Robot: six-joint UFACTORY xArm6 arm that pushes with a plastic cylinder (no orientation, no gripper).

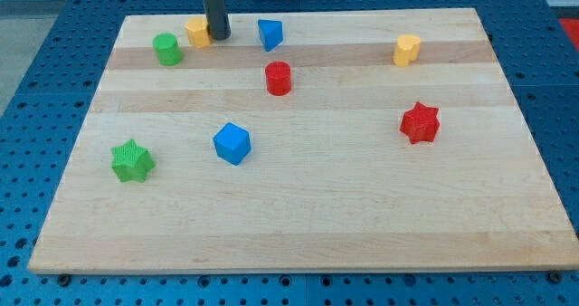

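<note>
Nearest the view's bottom: green star (132, 160), blue cube (232, 143), red star (420, 122). Farther up, red cylinder (279, 78), then green cylinder (166, 49), blue wedge-like block (270, 34) and 2 yellow blocks (198, 32) (407, 49). That's 2 of each colour, 8 in all (light, rigid, likely easy sliders on the wooden table (298, 224)). No hand here: my tip (218, 36) touches the left yellow block's right side.

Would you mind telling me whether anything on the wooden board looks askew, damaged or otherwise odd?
Nothing stands out. My tip rests against the yellow block near the wooden board's top edge; the other blocks sit scattered and intact.
</note>
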